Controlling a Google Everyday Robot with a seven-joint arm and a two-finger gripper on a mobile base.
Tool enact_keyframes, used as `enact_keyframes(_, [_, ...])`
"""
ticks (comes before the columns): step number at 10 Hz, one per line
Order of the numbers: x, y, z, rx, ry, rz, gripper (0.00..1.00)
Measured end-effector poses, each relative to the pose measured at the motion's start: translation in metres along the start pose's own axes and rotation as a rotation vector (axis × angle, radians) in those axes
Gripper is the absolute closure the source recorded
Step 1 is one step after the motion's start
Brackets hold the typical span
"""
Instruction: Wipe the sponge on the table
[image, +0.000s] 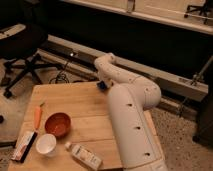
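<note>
Wooden worktop (85, 102): light-brown planks, square, and we're looking down on it from the near side.
Arm (132, 115): big white casing coming up from the lower right, bending over the worktop's right half and reaching to the far edge.
Pincer (101, 81): right at the far edge, tucked under the arm's last link; we cannot tell whether it's apart or together.
Sponge (103, 86): small dark blue block at the arm's tip, on the worktop's far edge; whether it touches the pincer, we can't make out.
Carrot (37, 116): orange, lying on the left, just beside the bowl.
Red bowl (57, 124): upright, left of centre.
White cup (46, 144): just in front of the bowl.
Packet (24, 146): black-and-white, flat at the near left corner.
Bottle (83, 155): pale, on its side at the near edge.
Office chair (22, 45): dark, on the floor beyond the left corner.
</note>
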Motion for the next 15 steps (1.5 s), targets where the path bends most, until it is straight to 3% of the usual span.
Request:
enact_keyframes(3, [0.012,0.023,-0.009,-0.013,0.009,0.005,0.49])
enact_keyframes(7, [0.015,0.087,-0.024,-0.047,0.031,0.000,0.49])
enact_keyframes(9, [0.005,0.124,-0.022,-0.073,0.026,0.014,0.49])
enact_keyframes(13, [-0.028,0.158,-0.029,-0.081,0.000,0.009,0.49])
enact_keyframes(15, [-0.060,0.170,-0.034,-0.093,-0.042,-0.027,0.49])
